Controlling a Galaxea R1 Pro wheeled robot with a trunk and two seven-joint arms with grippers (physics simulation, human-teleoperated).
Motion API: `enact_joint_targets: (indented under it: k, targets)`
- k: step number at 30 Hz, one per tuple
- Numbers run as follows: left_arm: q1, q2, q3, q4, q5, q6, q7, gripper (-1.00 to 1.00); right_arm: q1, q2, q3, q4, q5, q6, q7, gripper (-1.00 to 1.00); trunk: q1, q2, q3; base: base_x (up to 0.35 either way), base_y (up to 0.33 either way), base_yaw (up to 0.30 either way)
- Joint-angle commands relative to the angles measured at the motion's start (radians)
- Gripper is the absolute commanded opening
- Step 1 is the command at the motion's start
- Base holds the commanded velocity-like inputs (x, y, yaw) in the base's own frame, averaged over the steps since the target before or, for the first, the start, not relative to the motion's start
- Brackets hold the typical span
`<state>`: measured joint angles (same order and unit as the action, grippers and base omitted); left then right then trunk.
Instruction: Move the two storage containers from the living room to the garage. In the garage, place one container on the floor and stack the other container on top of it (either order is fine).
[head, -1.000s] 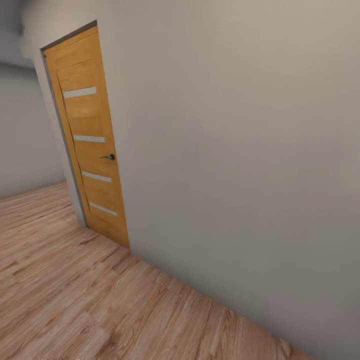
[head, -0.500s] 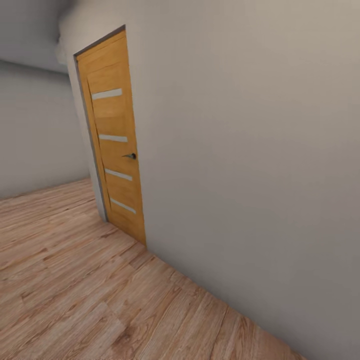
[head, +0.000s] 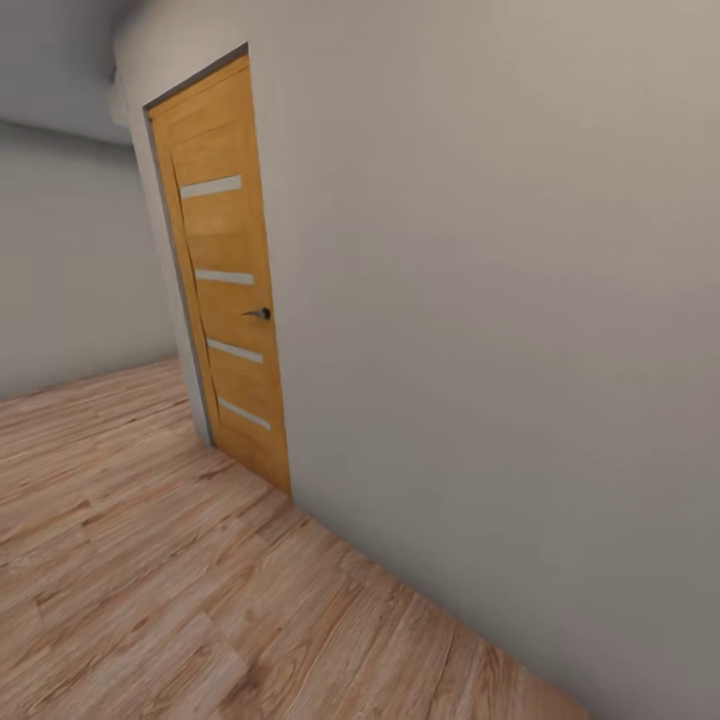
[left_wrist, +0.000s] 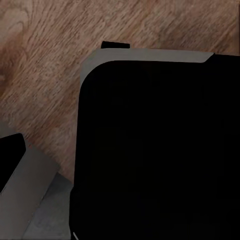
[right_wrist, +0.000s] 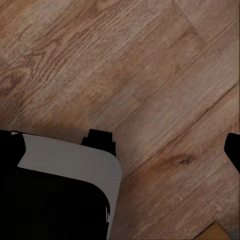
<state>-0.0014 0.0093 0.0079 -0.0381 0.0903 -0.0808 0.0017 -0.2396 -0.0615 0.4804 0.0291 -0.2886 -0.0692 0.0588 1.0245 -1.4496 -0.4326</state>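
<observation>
The two storage containers are out of view, and so is the garage. In the head view I face a plain beige wall (head: 500, 300) with a shut orange wooden door (head: 225, 280) at its left end. The right wrist view looks down on wood planks. A small dark tip, which may be a finger (right_wrist: 233, 150) of my right gripper, juts in at the picture's edge. I cannot tell how that gripper's jaws stand.
Light wood plank flooring (head: 150, 560) runs along the wall and off to the left, where a second wall (head: 70, 270) closes the passage. The door has a dark handle (head: 258, 313). Both wrist views show my own black and grey body (left_wrist: 155, 150) (right_wrist: 50, 195) above the planks.
The head view swung left between the first two frames, so the door shifted right in the picture. Since then it has shifted only slightly. Nothing in the room itself has moved.
</observation>
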Motion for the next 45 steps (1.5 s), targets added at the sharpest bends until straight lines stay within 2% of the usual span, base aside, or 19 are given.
enact_joint_targets:
  k: [1,19,45]
  targets:
    - [0.0,0.0,0.0,0.0,0.009,-0.002,0.0,1.0,-0.001,0.0,0.007,0.003,-0.011,-0.006,0.006,1.0,0.001,0.0,-0.001,0.309,0.0,0.0]
    - [0.0,0.0,0.0,-0.001,0.009,-0.003,0.001,1.0,-0.001,0.0,0.006,0.003,-0.012,-0.008,0.006,1.0,0.001,0.0,-0.001,0.306,0.0,0.025]
    - [0.0,0.0,0.0,0.0,0.009,-0.002,0.001,1.0,-0.001,0.0,0.006,0.003,-0.011,-0.009,0.006,1.0,0.001,0.0,-0.001,0.01,0.0,0.266]
